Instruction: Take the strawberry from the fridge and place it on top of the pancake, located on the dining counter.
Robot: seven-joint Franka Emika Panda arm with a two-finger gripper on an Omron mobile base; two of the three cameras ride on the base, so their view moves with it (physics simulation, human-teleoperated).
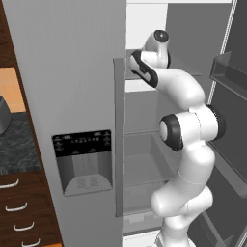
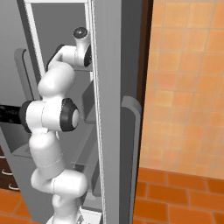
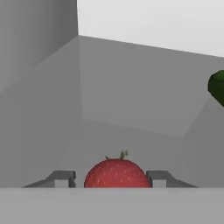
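Strawberry (image 3: pixel 117 173): on fridge (image 1: pixel 67 96) shelf, between parted gripper (image 3: pixel 113 178) fingertips at 6 o'clock. Fingers to be centred, then closed gently.

Items you have in view, apart from the job:

- Dark green round item (image 3: pixel 217 87), at the right edge of the hand view, cut off by the frame.
- Dark-topped bench (image 1: pixel 17 144), far left, with a grey object (image 1: pixel 4 116) partly visible on it.
- Wooden drawers (image 1: pixel 21 212) with pale curved handles, below that bench.
- Orange tiled wall (image 2: pixel 188 83) and floor (image 2: pixel 175 201), to your right.
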